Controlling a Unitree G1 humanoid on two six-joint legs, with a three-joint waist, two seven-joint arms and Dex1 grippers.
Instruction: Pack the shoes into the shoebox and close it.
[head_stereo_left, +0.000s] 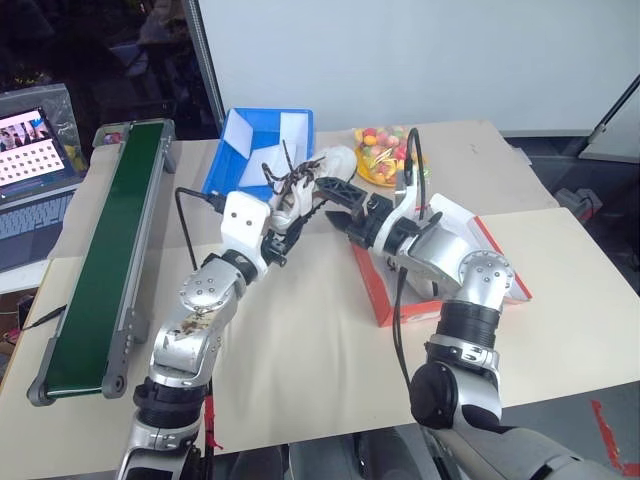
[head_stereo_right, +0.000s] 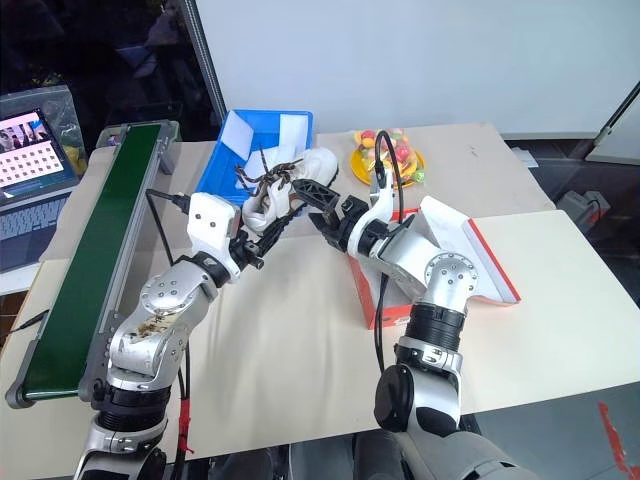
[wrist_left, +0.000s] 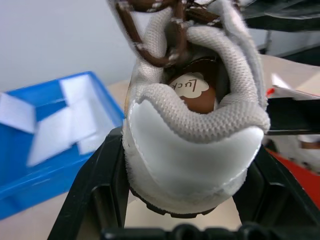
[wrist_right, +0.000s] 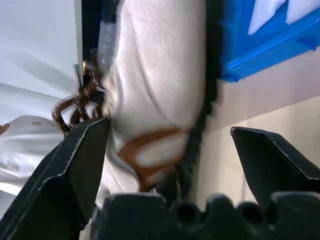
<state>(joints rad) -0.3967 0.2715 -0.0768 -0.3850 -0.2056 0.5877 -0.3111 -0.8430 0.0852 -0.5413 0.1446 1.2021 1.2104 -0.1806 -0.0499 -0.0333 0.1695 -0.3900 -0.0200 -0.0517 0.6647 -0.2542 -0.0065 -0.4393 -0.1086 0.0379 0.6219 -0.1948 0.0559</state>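
On the far left we see a long green conveyor belt with grey metal rails (head_stereo_left: 105, 265), and beyond the arms a blue plastic bin with white pieces inside (head_stereo_left: 262, 145); neither belongs to our job. Our left gripper (wrist_left: 187, 197) clamps the heel of a small cream sneaker with dark brown laces (head_stereo_left: 300, 185), one black finger on each side of the heel cup, and holds it in the air over the tan table (head_stereo_left: 300, 340), just in front of the bin. The shoe's long axis runs from the heel in our grip away toward the far side of the table, toe pointing roughly away and a little to the right, opening upward, laces hanging loose.

Our right gripper (head_stereo_right: 318, 205) stands with its jaws spread wide on either side of the shoe's forepart, gripping nothing (the wrist view shows a clear gap on one side). The risk we judge here: a finger closing on a lace instead of the upper, or the heel slipping out if one gripper pulls before the other is secure.

Further right, the red cardboard shoebox with white inside (head_stereo_right: 370, 290) lies open on the table, partly hidden behind our right arm. A plate of coloured sweets (head_stereo_right: 390, 152) sits behind it.
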